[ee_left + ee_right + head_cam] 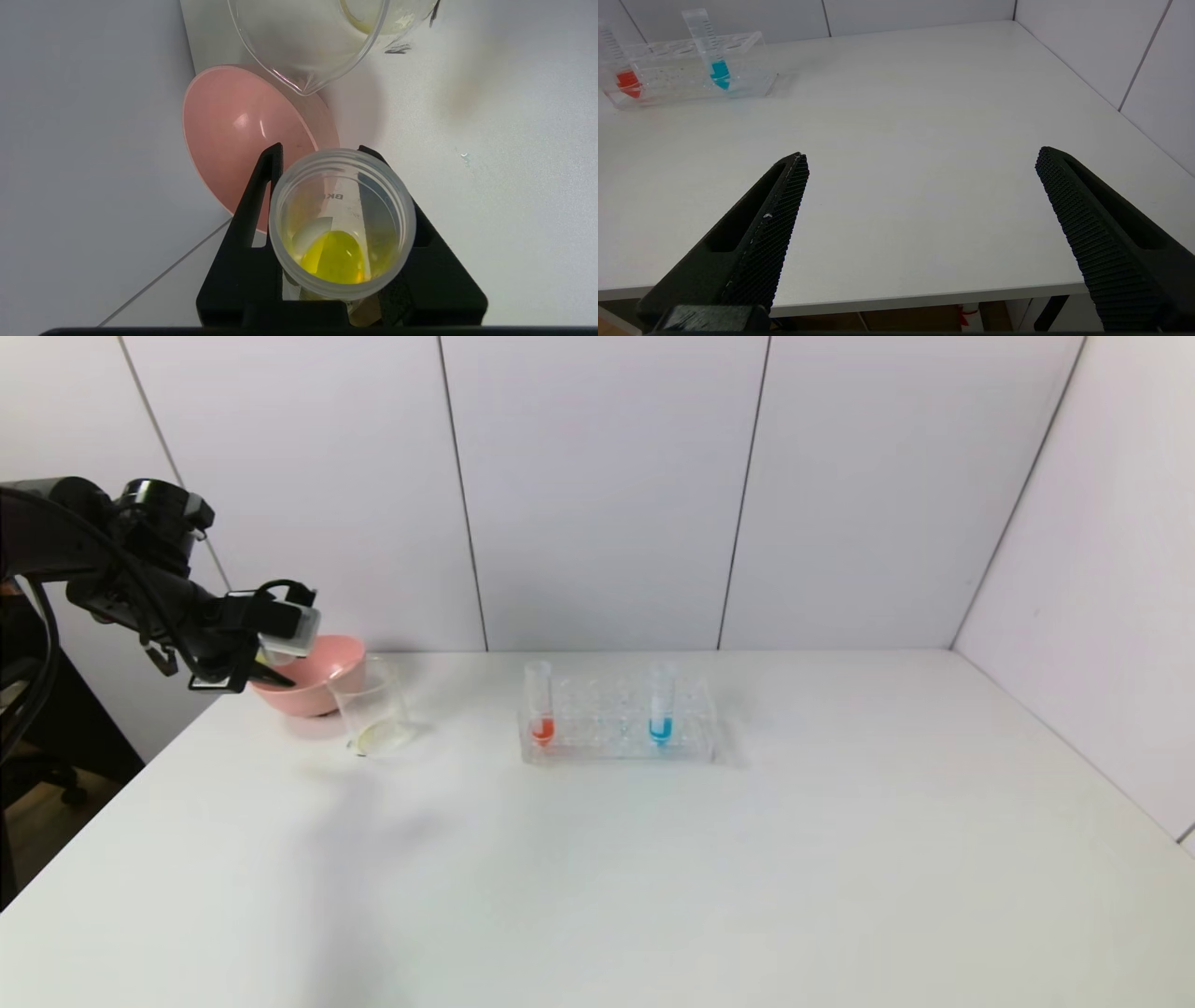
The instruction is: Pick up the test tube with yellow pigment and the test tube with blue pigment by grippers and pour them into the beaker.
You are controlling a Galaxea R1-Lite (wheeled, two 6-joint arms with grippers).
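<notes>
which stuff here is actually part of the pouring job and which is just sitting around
Part of the job:
- yellow test tube, clamped in the left gripper near the beaker
- beaker, yellowish liquid at its bottom
- blue test tube, upright in the rack
- right gripper, open, near the table edge

Just lying about:
- pink bowl
- red test tube
- clear rack

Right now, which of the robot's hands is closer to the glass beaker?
The left hand: it hovers just beside the beaker, gripping the yellow tube. The right hand waits open, far off.

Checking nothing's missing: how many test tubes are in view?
3: the red tube and blue tube stand in the rack; the yellow tube is in the left gripper by the beaker.
</notes>
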